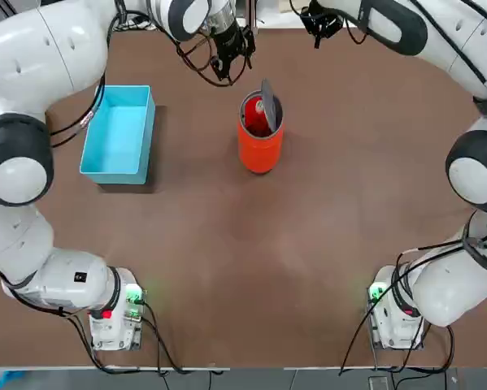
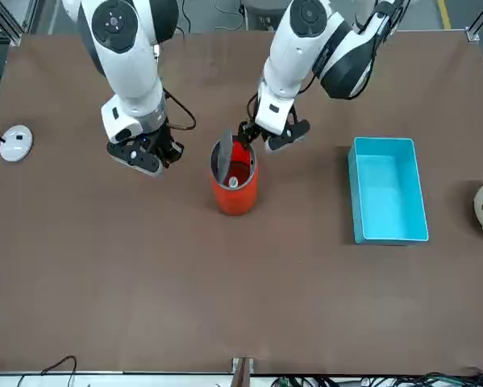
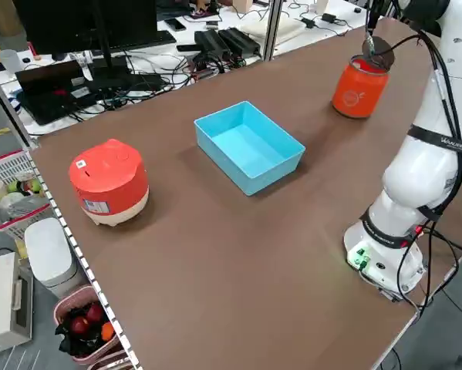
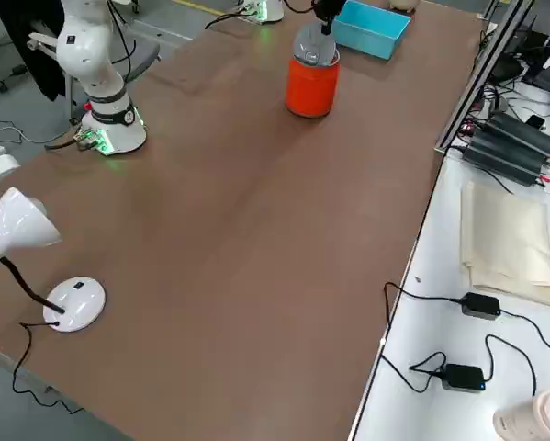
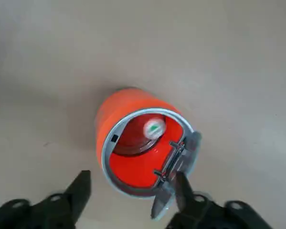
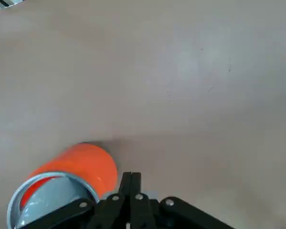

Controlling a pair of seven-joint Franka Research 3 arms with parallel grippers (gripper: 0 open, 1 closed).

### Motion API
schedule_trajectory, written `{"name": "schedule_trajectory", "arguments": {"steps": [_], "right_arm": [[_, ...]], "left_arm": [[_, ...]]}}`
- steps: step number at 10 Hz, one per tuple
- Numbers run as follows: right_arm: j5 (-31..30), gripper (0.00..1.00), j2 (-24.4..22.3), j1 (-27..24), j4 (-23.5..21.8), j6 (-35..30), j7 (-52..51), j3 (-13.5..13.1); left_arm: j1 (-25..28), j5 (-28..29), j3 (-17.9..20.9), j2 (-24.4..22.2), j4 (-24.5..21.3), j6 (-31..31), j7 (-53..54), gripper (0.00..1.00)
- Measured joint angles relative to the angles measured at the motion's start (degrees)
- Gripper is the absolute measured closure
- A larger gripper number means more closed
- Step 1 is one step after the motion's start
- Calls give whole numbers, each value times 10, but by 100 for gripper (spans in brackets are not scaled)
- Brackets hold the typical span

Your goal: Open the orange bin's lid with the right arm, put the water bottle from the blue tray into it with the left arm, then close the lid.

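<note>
"Where's the water bottle now?"

"Inside the orange bin, cap up. The blue tray is bare. I'd judge the bottle light and smooth, with thin walls that would give if squeezed; if it had to come out, I'd pinch it just under the cap."

"And the left claw?"

"Spread wide with nothing in it, above and beside the mouth of the bin. The right claw is pressed together, empty, on the bin's other side."

"So only the lid is left?"

"Looks that way. It stands tipped up on its pivots, part of it above the rim. I'd guess it's stiff, slick and light, so no pinch is needed: lay the joined tips of the right claw on the raised face, near the upper edge, and press it over and down."

"Will the bin stay put?"

"It's upright on the surface, but probably light for its height (a plastic can, by the look of it). A hard sideways shove could slide or tip it. Push low and the pivots would resist. I'd move the left claw clear first, then push gently until the disc sits flat."
</note>
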Motion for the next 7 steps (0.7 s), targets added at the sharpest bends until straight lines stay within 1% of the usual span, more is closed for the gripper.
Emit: {"name": "schedule_trajectory", "arguments": {"steps": [2,4,7], "right_arm": [[1,98,0,1,-1,2,0,3],[9,98,0,14,-2,9,1,7],[11,98,2,59,-7,43,48,9]], "left_arm": [[19,23,5,-1,4,-4,0,2],[67,32,6,-8,9,-43,46,0],[173,29,5,-46,17,-114,155,0]]}}
